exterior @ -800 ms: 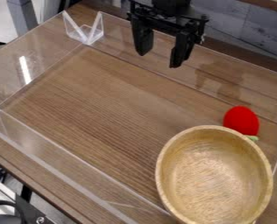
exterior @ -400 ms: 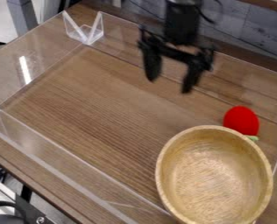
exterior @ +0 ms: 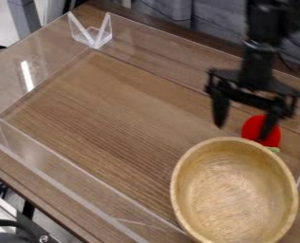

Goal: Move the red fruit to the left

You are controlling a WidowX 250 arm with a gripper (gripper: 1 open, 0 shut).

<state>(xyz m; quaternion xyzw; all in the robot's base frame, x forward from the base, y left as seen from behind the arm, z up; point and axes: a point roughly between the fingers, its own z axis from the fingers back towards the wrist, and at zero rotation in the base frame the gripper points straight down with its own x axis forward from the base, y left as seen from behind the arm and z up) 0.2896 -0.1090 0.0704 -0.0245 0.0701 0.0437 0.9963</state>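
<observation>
The red fruit (exterior: 259, 128) lies on the wooden tabletop at the right, just behind the rim of the wooden bowl (exterior: 234, 191), with a bit of green cap showing at its lower right. My gripper (exterior: 249, 118) hangs straight down over it with its two black fingers open. One finger (exterior: 220, 110) stands to the left of the fruit, the other (exterior: 278, 121) in front of its right side. The fruit is partly hidden by the fingers. Nothing is gripped.
Clear acrylic walls (exterior: 39, 161) fence the wooden table (exterior: 115, 104) on all sides. A small clear folded piece (exterior: 90, 34) stands at the back left. The wide bowl fills the front right corner, close to the fruit.
The gripper has moved from the back middle of the table down and to the right, arriving over the red fruit. Its fingers have stayed open. Fruit and bowl have not moved.
</observation>
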